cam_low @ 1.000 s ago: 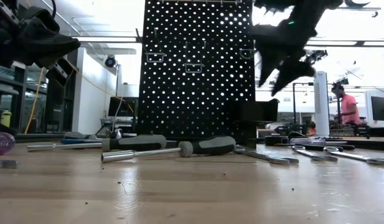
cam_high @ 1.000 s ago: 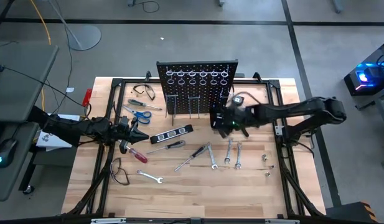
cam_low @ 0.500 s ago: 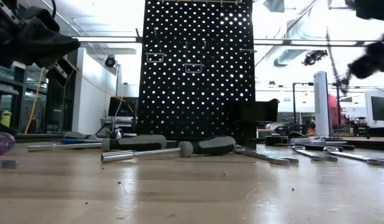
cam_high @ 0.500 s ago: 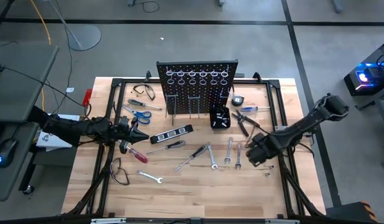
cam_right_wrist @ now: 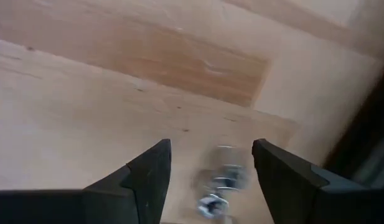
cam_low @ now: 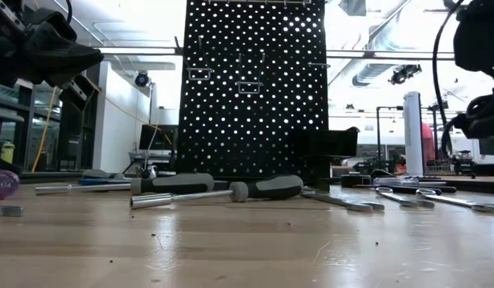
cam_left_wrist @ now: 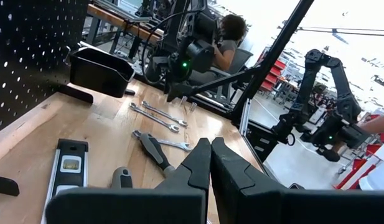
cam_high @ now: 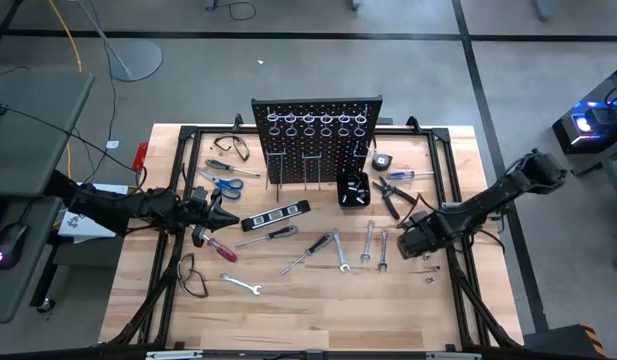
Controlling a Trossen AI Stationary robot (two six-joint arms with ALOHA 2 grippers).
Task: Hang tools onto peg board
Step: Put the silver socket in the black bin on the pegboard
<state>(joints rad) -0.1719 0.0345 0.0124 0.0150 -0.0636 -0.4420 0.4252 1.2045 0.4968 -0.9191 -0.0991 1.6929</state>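
Note:
The black peg board [cam_high: 318, 140] stands upright at the table's far middle. The tools lie flat on the wood in front of it: silver wrenches [cam_high: 368, 243], grey-handled screwdrivers [cam_high: 308, 250], a red-handled screwdriver [cam_high: 216, 247], blue scissors [cam_high: 220, 182] and dark pliers [cam_high: 391, 195]. My right gripper [cam_high: 413, 240] points down over the table's right part, open, and holds nothing. In its wrist view a small blurred silver piece [cam_right_wrist: 215, 186] lies on the wood below its open fingers [cam_right_wrist: 211, 149]. My left gripper [cam_left_wrist: 210, 168] waits shut and level at the table's left [cam_high: 226, 222].
A small black box [cam_high: 354, 188] stands at the board's right foot, with a tape measure [cam_high: 382, 160] behind it. A black level [cam_high: 276, 215] lies in the middle. Clear glasses [cam_high: 193, 278] lie near left. A black frame [cam_high: 451, 200] rims the table. Bare wood lies along the near edge.
My right gripper has left the black box at the peg board's foot. It has swung toward the table's right and near edges and come down. It has tipped and rolled until it points down at the wood, slowing in the last half second.

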